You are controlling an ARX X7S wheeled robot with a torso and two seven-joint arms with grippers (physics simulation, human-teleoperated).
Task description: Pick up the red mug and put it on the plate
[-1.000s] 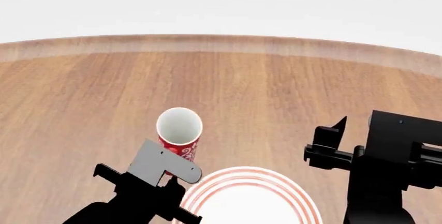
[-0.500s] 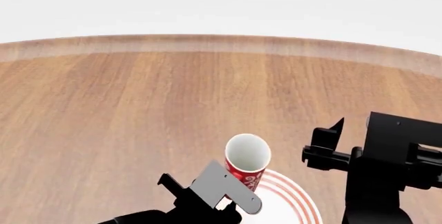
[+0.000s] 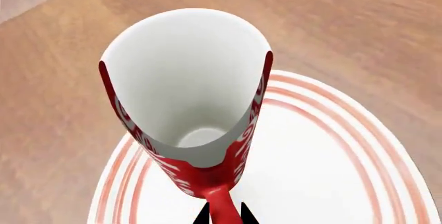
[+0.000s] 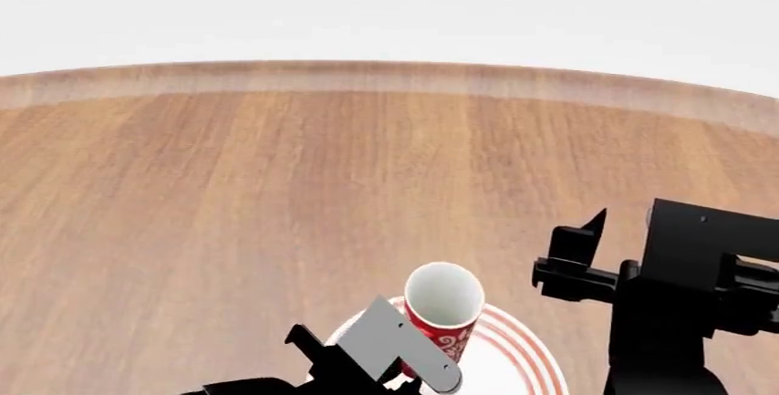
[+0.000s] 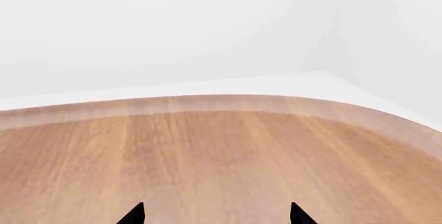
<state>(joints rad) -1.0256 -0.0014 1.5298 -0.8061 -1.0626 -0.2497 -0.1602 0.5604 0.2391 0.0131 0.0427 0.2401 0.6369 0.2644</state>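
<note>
The left fingers [image 3: 224, 214] pinch the handle of the red mug [image 3: 190, 100], holding it upright over the plate [image 3: 324, 172] near the bench's [image 4: 244, 176] front edge, while the right fingers [image 5: 215, 214] stand wide apart, well clear.

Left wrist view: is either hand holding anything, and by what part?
The left hand holds the red mug by its handle, over the plate. The right hand is open and holds nothing.
</note>
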